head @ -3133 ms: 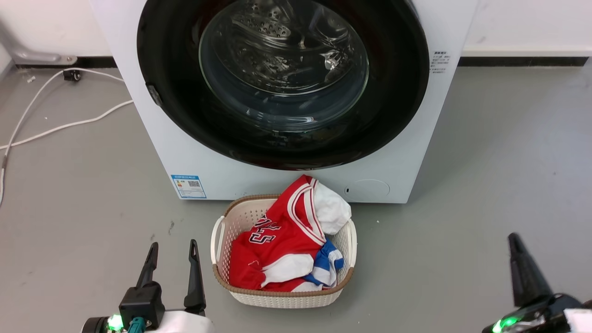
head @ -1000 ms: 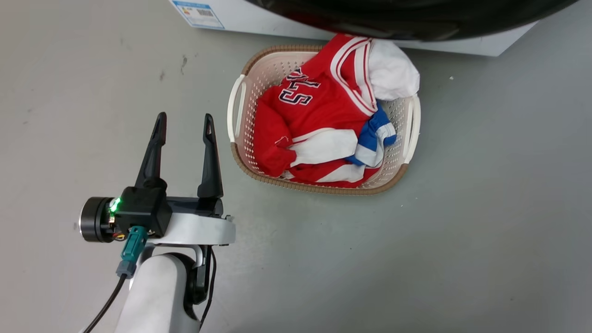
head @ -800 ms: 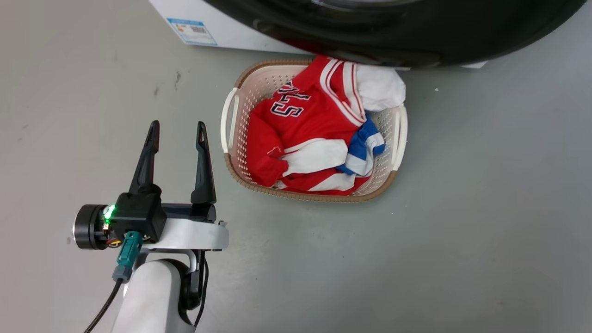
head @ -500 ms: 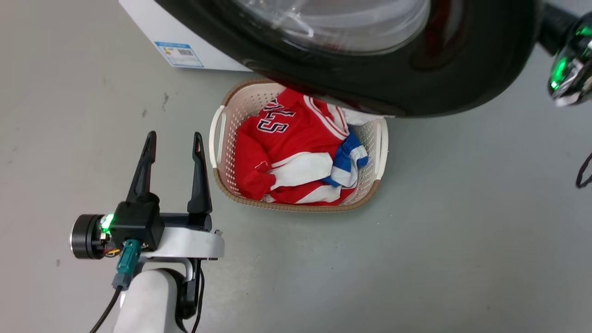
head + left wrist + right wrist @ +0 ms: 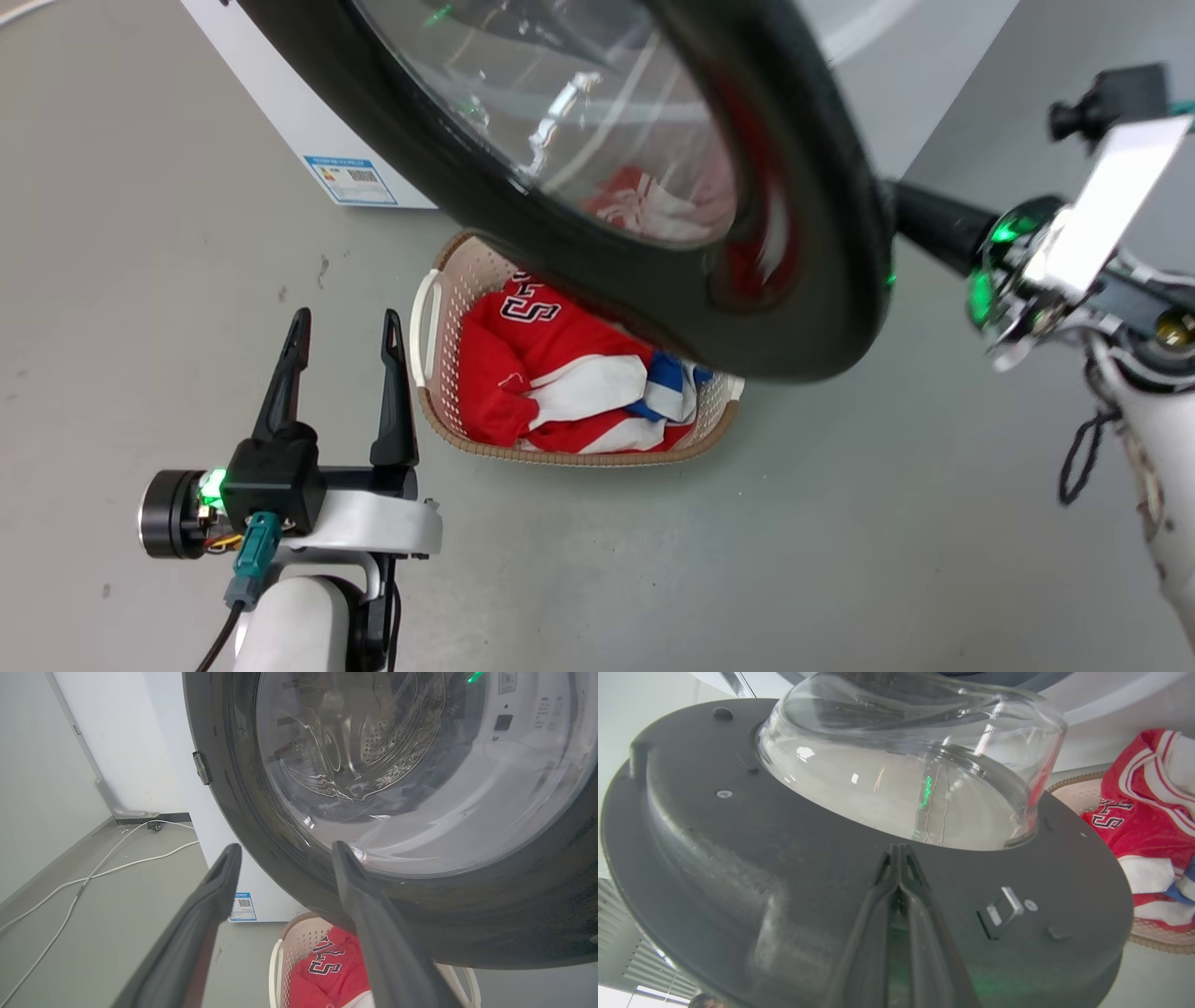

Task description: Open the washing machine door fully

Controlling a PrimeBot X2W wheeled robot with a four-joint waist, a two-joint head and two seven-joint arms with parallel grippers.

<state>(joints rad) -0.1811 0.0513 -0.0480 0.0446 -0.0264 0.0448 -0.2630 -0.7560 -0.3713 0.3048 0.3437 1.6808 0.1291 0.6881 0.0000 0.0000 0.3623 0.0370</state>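
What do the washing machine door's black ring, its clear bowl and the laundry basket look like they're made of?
Washing machine door ring: likely moulded plastic, glossy black outside, matte grey inside with visible screws. Clear bowl: probably thick glass, see-through with sharp reflections. Laundry basket: perforated white plastic, with a brown woven-look rim.

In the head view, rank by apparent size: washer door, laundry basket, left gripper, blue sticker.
Largest: washing machine door, near the camera.
Then laundry basket, partly behind the door, and left gripper: too alike to rank.
Smallest: blue sticker.
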